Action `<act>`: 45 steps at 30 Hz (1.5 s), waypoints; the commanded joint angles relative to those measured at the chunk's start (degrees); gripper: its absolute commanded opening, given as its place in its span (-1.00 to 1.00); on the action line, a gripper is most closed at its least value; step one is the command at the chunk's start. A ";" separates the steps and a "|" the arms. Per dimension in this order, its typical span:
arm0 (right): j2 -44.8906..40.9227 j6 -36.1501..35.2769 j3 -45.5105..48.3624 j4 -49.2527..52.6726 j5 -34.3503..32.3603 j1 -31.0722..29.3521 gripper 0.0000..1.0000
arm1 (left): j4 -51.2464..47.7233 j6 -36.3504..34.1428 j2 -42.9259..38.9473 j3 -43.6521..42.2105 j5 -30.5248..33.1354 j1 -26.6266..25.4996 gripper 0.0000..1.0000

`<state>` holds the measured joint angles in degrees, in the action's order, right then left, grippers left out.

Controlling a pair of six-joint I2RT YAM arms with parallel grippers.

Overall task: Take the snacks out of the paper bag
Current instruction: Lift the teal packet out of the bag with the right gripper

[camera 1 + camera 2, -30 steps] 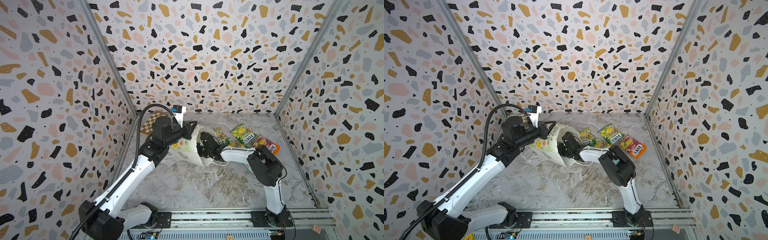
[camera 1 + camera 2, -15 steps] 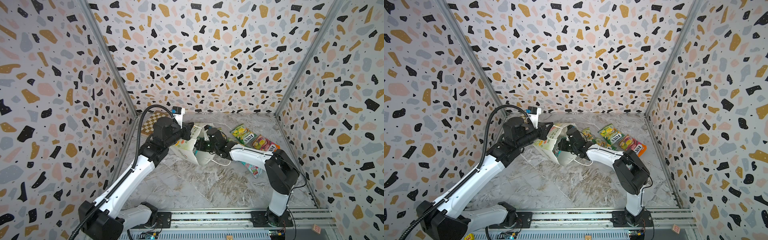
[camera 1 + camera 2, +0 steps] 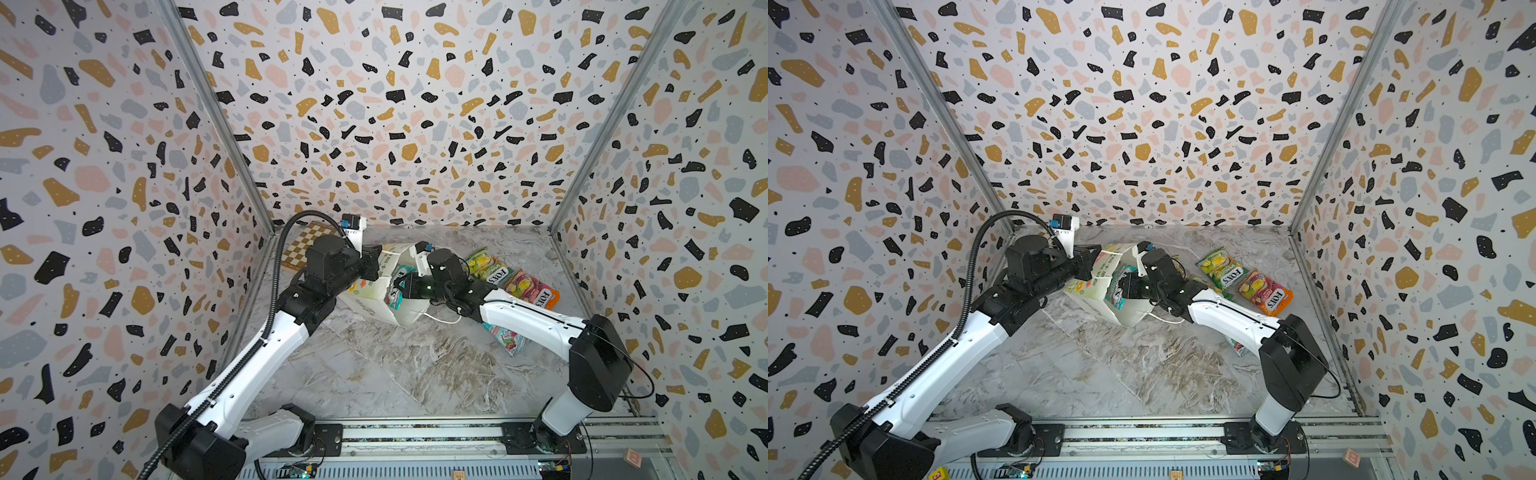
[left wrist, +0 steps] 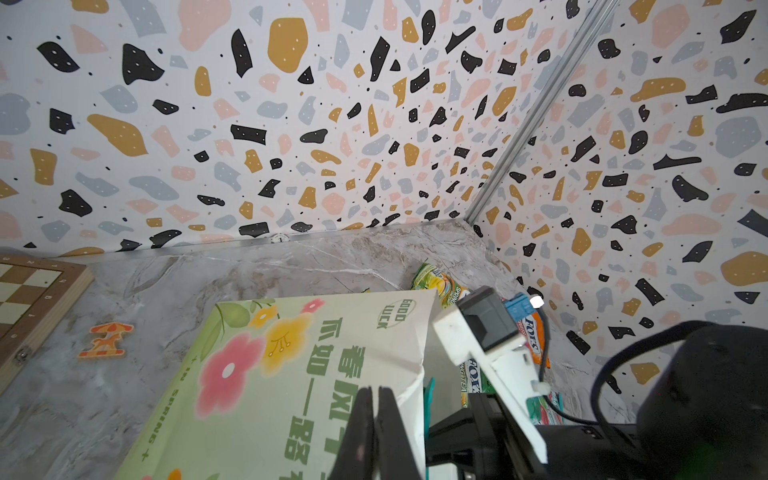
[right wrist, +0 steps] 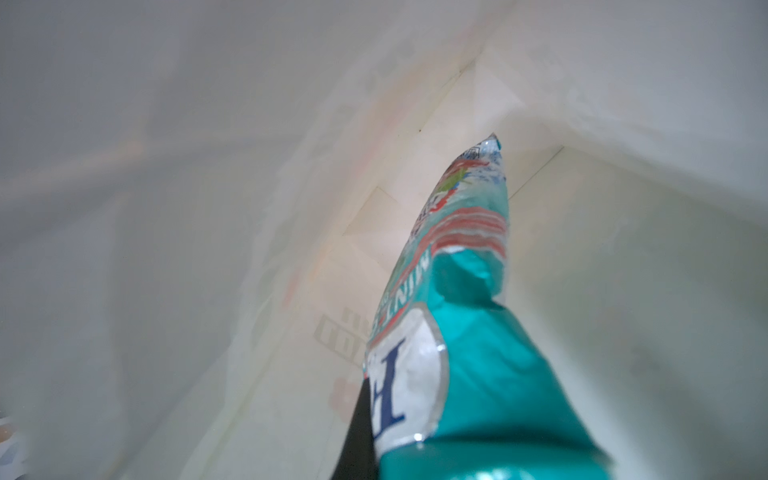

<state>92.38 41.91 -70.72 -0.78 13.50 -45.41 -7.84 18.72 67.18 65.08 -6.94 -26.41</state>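
The white paper bag (image 3: pixel 365 297) (image 3: pixel 1088 286) lies on its side with its mouth to the right, its flowered side (image 4: pixel 270 374) facing up. My left gripper (image 4: pixel 376 390) (image 3: pixel 374 262) is shut on the bag's upper rim. My right gripper (image 3: pixel 402 286) (image 3: pixel 1122 286) sits in the mouth, shut on a teal-red snack packet (image 5: pixel 465 332) (image 3: pixel 395 297), with one dark finger (image 5: pixel 356 432) showing beside it. Outside the bag lie a green-yellow packet (image 3: pixel 484 266) (image 3: pixel 1223 270), a pink-orange one (image 3: pixel 532 289) (image 3: pixel 1266 293) and a teal-red one (image 3: pixel 507 338) under the right arm.
A wooden chessboard (image 3: pixel 303 245) (image 4: pixel 25 299) lies at the back left beside the left arm. A small orange scrap (image 4: pixel 104 340) sits on the marble floor near it. The bag's white cord handle (image 3: pixel 440 320) trails on the floor. Speckled walls close in three sides.
The right arm's elbow has swung out to the right and down, while its gripper stays at the bag's mouth. That uncovered the teal-red packet on the floor. The left gripper still holds the rim.
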 commanded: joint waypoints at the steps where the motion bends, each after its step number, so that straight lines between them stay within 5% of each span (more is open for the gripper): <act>1: -5.20 -3.72 -0.04 0.73 0.33 0.24 -1.00 | 1.50 -0.54 -1.39 -0.79 1.79 -0.13 -1.00; 18: -22.38 -15.16 -0.19 7.90 -3.11 0.54 -1.00 | 0.99 -1.05 -1.37 -0.73 5.68 -0.15 -1.00; 35: -33.39 -19.58 -1.66 23.23 -21.80 7.12 -1.00 | 0.85 -2.16 -1.25 -0.46 6.04 -0.13 -1.00; 45: -33.34 -19.31 3.29 30.16 -17.89 13.27 -1.00 | 2.92 -2.89 -2.58 -2.41 6.15 -0.13 -1.00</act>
<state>60.36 23.46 -68.40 28.14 -5.91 -32.77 -7.97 17.06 65.76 63.61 -1.13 -26.41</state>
